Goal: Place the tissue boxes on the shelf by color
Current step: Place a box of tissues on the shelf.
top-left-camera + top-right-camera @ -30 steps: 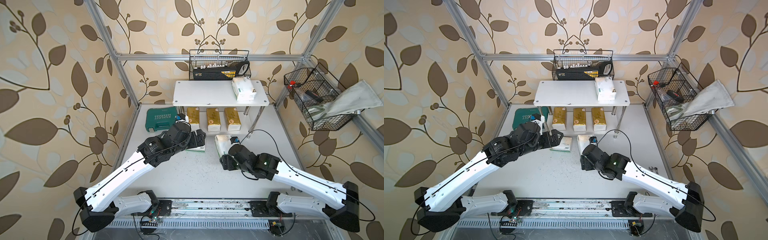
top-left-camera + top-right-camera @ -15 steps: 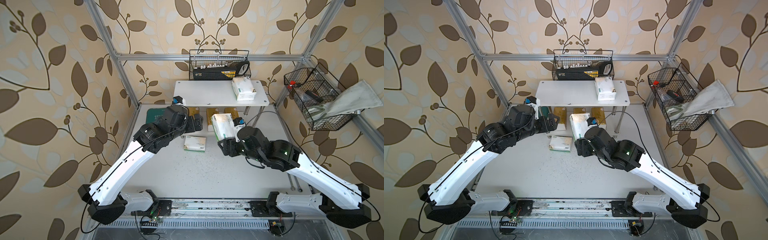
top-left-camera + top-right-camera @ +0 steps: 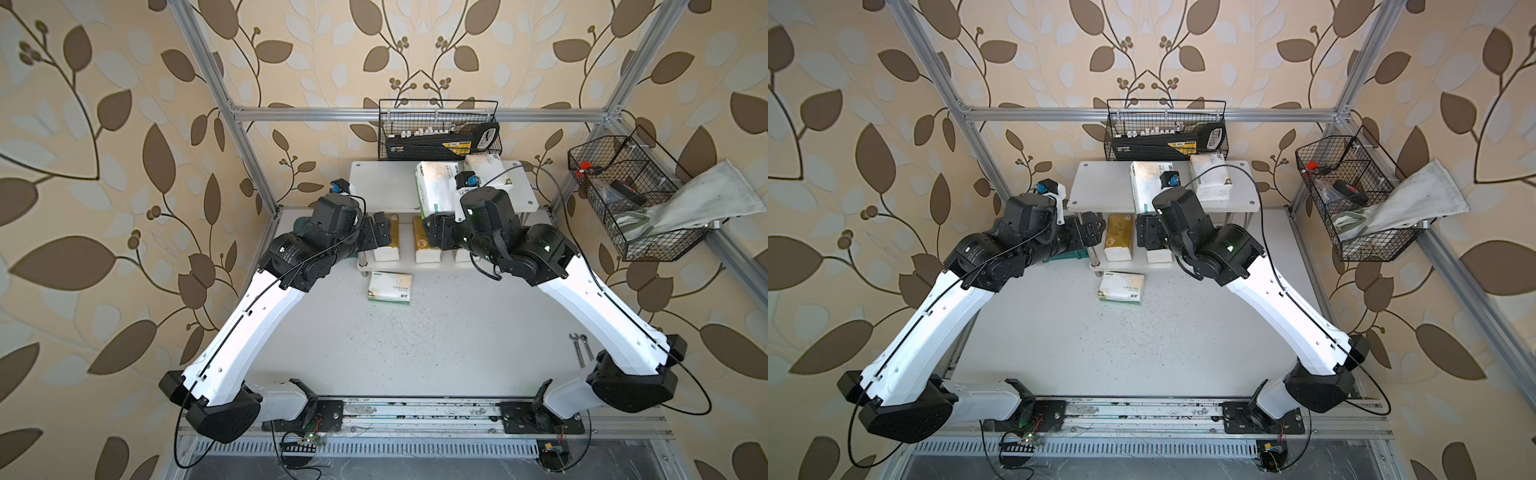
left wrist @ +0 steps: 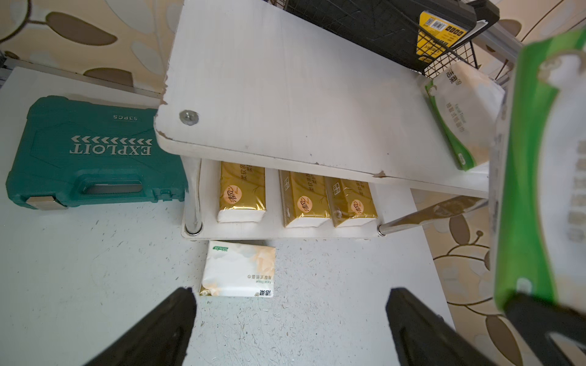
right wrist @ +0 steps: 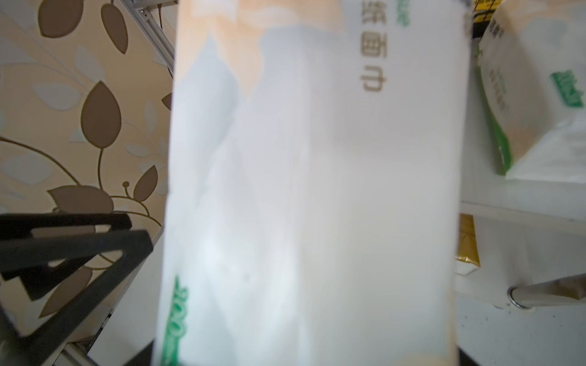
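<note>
In a top view the right gripper (image 3: 434, 220) grasps a white pack (image 3: 432, 183) over the top board of the shelf (image 3: 382, 183); we should lower it flat beside the other pack (image 3: 486, 170) before releasing. The left wrist shows the left gripper (image 4: 290, 293) released and empty, near the last pack (image 4: 237, 269) on the surface (image 4: 95, 269). The right wrist shows mostly that white pack.

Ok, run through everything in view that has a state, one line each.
Right end effector, shut on the held white pack over the shelf top.
Left end effector, open, empty.
Second white pack, lying on the shelf top.
Third white pack, flat on the table, unshelved.
Gold packs, three side by side on the lower tier.
Tool case, closed.
</note>
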Robot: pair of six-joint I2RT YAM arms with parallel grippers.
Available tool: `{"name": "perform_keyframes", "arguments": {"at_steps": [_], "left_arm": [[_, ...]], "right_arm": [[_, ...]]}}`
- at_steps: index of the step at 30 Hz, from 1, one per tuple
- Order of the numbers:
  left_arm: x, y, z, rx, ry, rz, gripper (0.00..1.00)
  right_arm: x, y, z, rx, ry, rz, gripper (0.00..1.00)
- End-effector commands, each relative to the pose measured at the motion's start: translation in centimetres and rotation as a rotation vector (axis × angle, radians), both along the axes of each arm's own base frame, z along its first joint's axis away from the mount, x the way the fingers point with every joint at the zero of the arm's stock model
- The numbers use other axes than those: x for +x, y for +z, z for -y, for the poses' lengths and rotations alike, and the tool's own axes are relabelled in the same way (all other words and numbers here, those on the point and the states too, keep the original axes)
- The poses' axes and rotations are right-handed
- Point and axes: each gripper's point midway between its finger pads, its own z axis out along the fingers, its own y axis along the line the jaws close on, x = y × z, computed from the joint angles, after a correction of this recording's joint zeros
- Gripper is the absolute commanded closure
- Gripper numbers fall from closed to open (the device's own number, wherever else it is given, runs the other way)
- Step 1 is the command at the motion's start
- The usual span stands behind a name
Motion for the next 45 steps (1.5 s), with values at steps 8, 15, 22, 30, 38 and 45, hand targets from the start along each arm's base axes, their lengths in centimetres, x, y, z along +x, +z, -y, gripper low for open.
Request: {"name": "perform_keyframes", "arguments": {"at_steps": [8, 15, 22, 30, 38, 45], "left_arm": [[-1.0, 1.1, -0.3, -0.044, -0.029, 0.032, 0.01], [-1.7, 0.9, -0.7, -0.061, -0.026, 0.028, 0.01], [-1.8, 0.6, -0.4, -0.078, -0.033, 0.018, 0.01], [-1.8, 0.4, -0.3, -0.087, -0.036, 0.010, 0.01], [-1.8, 0.3, -0.2, -0.090, -0.038, 0.011, 0.01], [-1.8, 0.2, -0.1, -0.094, -0.041, 0.010, 0.01]], "right_arm": [[6.5, 0.2, 0.6, -0.012, -0.079, 0.008, 0.22], [9.1, -2.0, 0.4, -0.048, -0.101, -0.041, 0.20], [10.6, -3.5, 1.0, -0.067, -0.138, -0.067, 0.17], [11.4, -3.7, 1.2, -0.051, -0.153, -0.074, 0.01], [10.6, -2.5, 0.8, -0.013, -0.130, -0.064, 0.01], [10.3, -1.8, 0.3, 0.012, -0.120, -0.051, 0.01]]}}
